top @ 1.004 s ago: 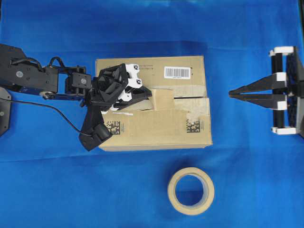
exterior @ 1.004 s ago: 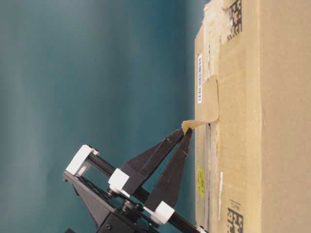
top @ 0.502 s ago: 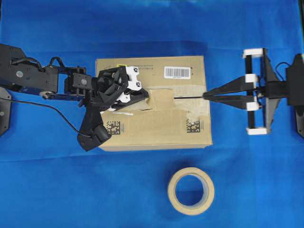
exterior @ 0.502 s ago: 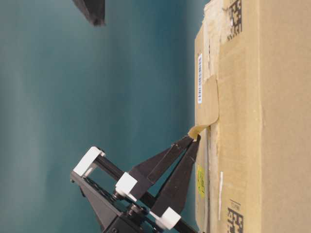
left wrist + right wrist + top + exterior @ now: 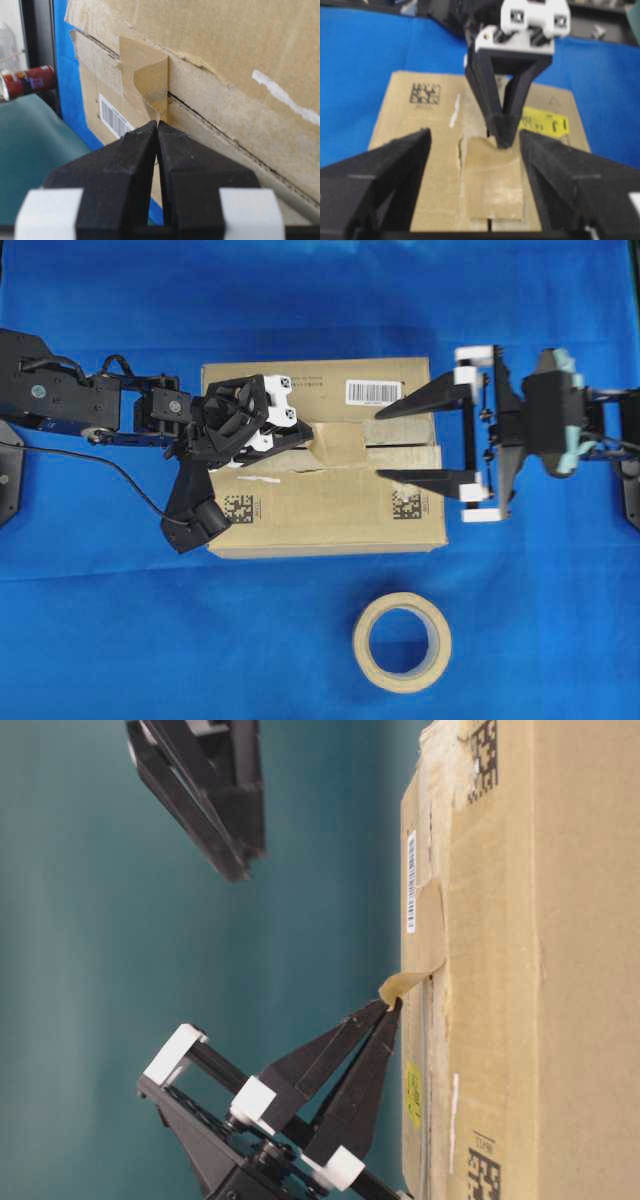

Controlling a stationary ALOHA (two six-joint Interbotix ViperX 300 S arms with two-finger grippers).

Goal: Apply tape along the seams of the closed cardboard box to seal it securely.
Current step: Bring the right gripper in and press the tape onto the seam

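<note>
Tan-brown packing tape piece [image 5: 338, 445] lies over my brown cardboard box's [image 5: 320, 510] dark seam [image 5: 220, 132], its lifted end pinched by my left gripper [image 5: 308, 434]; my right gripper [image 5: 390, 443], spread wide, straddles it.

cardboard box [image 5: 330, 505] — barcode label [image 5: 373, 392], print unreadable

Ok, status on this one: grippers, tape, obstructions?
Left gripper shut on tan-brown tape piece, one end lifted. Right gripper open above brown cardboard box. Nothing in the way.
</note>
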